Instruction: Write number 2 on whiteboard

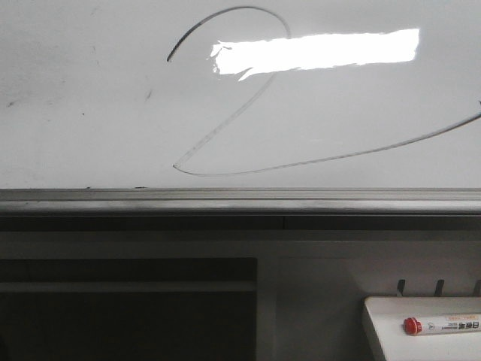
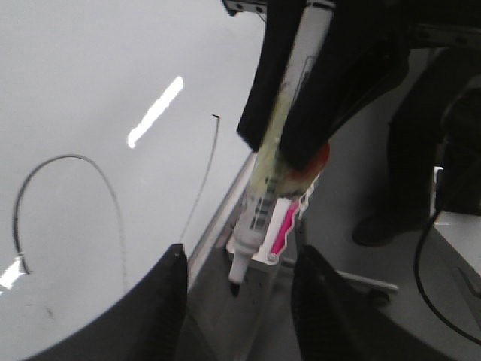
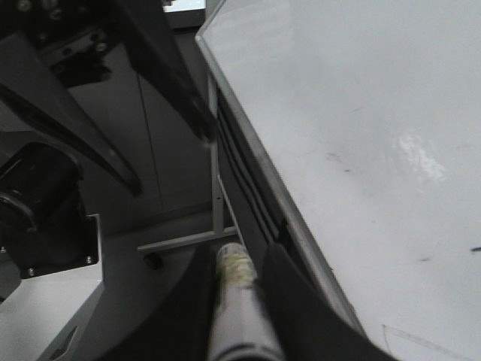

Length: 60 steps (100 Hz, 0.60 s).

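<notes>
number 2 on whiteboard | tray below board, lower right | marker on tray

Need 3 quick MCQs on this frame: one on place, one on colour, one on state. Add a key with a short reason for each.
1. Where does the capped marker lie in the front view?
A. on the white tray at lower right
B. on the whiteboard's rail
C. against the drawn figure

2. What colour is that marker's cap?
A. blue
B. red
C. green

3. What is the state of the number 2 on the whiteboard?
A. not started
B. only the arch drawn
C. arch, diagonal and base stroke all drawn

Key: 1 A, the marker rests on the tray below the rail. 2 B, the cap end is red. 3 C, all three strokes are visible, with the base running to the right edge.

The right gripper has an uncapped marker between its fingers, tip off the board.
</notes>
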Available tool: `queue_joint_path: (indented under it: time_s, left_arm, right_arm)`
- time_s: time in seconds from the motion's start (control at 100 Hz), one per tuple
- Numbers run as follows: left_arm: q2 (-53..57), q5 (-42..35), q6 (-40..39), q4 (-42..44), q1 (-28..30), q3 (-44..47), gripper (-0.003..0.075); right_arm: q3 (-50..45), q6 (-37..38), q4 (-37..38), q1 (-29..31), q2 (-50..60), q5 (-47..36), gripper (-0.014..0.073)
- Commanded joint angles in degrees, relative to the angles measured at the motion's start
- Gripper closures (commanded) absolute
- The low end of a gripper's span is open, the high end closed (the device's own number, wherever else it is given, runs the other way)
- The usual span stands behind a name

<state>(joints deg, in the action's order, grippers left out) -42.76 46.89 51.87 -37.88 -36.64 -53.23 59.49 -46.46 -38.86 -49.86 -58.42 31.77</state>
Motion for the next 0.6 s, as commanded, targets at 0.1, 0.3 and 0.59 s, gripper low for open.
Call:
queue_joint_path:
  time_s: [0.1, 0.3, 0.59]
  left_arm:
    - [-4.73, 0.90, 0.65, -4.08, 0.06, -3.41, 0.0448]
    - [-6.36, 0.65, 0.65, -4.99, 0.06, -3.41, 0.0458]
    - [-7.49, -1.71, 0.65, -5.15, 0.06, -3.41, 0.0741]
  right_arm:
    - [2.65, -2.03, -1.36, -5.55, -1.01, -6.75, 0.0664]
    - [2.65, -2.50, -1.36, -8.02, -1.01, -9.10, 0.0664]
    - [2.65, -2.50, -1.36, -8.28, -1.01, -9.10, 0.0664]
